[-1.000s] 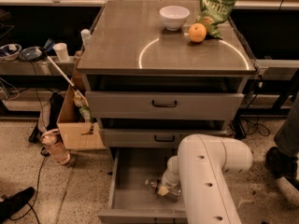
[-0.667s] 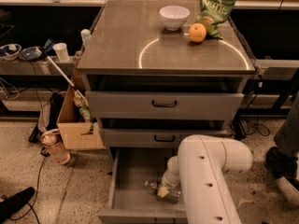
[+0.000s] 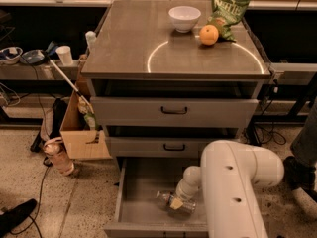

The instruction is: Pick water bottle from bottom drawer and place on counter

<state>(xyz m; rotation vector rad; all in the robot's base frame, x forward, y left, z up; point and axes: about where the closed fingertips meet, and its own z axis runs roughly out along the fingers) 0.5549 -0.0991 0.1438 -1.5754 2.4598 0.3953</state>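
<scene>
The bottom drawer (image 3: 141, 195) is pulled out, with a plain grey tray inside. The water bottle (image 3: 165, 199) lies on its side in that tray, toward the front right, clear with a dark band. My white arm (image 3: 233, 182) reaches down from the lower right into the drawer. The gripper (image 3: 176, 203) sits right on the bottle's middle and hides part of it. The counter (image 3: 129, 43) is the grey-brown cabinet top above, marked with a pale arc.
On the counter's far side stand a white bowl (image 3: 184, 18), an orange (image 3: 208, 34) and a green chip bag (image 3: 229, 10). Two shallower drawers (image 3: 173, 111) are closed. A cardboard box (image 3: 81, 130) and a pinkish bottle (image 3: 59, 157) sit on the floor at left.
</scene>
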